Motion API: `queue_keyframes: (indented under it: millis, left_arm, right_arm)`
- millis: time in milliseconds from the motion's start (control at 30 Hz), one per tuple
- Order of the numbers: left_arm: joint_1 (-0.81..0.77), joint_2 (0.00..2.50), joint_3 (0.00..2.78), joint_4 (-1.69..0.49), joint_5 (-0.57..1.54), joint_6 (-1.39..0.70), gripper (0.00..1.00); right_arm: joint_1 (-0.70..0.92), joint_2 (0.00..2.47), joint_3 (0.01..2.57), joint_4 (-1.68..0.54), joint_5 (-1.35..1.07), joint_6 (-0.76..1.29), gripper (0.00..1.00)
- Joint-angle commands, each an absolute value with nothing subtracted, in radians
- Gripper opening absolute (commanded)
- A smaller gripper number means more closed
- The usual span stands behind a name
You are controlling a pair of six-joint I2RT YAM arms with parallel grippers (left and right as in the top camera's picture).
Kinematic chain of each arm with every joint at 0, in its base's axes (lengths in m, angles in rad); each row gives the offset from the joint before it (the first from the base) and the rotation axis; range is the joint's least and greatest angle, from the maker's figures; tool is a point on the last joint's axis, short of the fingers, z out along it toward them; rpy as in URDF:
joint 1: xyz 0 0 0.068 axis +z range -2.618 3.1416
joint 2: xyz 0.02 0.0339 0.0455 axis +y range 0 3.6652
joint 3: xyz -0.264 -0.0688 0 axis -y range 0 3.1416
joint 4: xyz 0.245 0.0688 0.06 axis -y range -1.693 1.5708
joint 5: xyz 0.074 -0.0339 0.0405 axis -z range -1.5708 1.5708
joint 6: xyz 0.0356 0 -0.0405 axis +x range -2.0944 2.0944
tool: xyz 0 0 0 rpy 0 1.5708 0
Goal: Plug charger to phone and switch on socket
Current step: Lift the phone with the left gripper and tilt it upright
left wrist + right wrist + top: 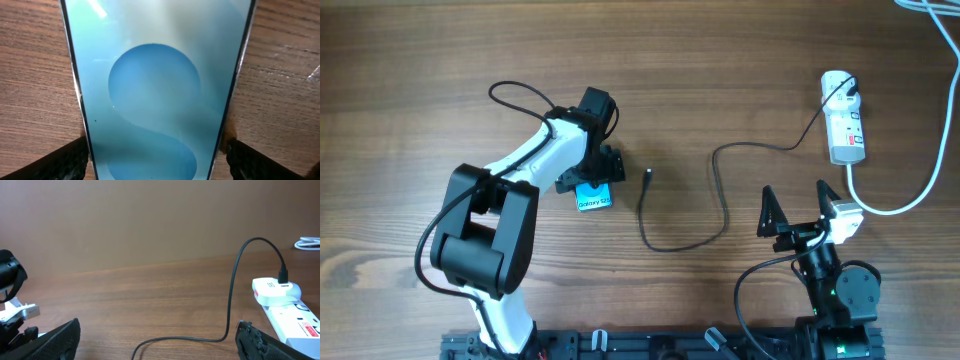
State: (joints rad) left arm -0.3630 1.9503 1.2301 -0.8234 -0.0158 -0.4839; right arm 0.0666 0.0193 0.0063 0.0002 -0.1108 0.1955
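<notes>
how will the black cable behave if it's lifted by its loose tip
Probably floppy: the cable lies in loose curves, so it should sag and trail. Likely light, being thin. Its far end is plugged in at the socket, so it may tug taut if pulled far.

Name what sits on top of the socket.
On the socket, a white adapter with the black cable plugged into it. The outlet beneath the adapter is hidden.

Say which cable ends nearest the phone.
The thin black charger; its tip lies just right of the phone. The thick white cord runs out of view.
</notes>
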Motion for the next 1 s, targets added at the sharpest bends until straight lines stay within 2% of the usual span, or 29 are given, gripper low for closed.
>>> queue_keyframes:
  millis: [0, 267, 367, 500, 667, 833, 967]
  left_arm:
    - [-0.362, 1.966, 1.193, -0.830, -0.036, -0.487, 0.92]
    - [-0.357, 1.966, 1.189, -0.818, -0.035, -0.487, 0.88]
    - [-0.357, 1.966, 1.189, -0.815, -0.036, -0.486, 0.96]
    - [-0.350, 1.966, 1.189, -0.802, -0.092, -0.487, 1.00]
    - [-0.345, 1.966, 1.189, -0.791, -0.088, -0.479, 1.00]
    - [-0.346, 1.966, 1.189, -0.804, -0.076, -0.479, 0.93]
    - [-0.346, 1.966, 1.189, -0.804, -0.041, -0.479, 0.92]
  right_arm:
    - [0.062, 0.007, 0.005, 0.005, -0.098, 0.184, 1.00]
    - [0.062, 0.007, 0.005, 0.005, -0.098, 0.184, 1.00]
    - [0.062, 0.007, 0.005, 0.005, -0.098, 0.184, 1.00]
    - [0.062, 0.007, 0.005, 0.005, -0.098, 0.184, 0.99]
    - [0.062, 0.007, 0.005, 0.005, -0.098, 0.184, 1.00]
    - [0.062, 0.007, 0.005, 0.005, -0.098, 0.184, 1.00]
    - [0.062, 0.007, 0.005, 0.005, -0.098, 0.184, 1.00]
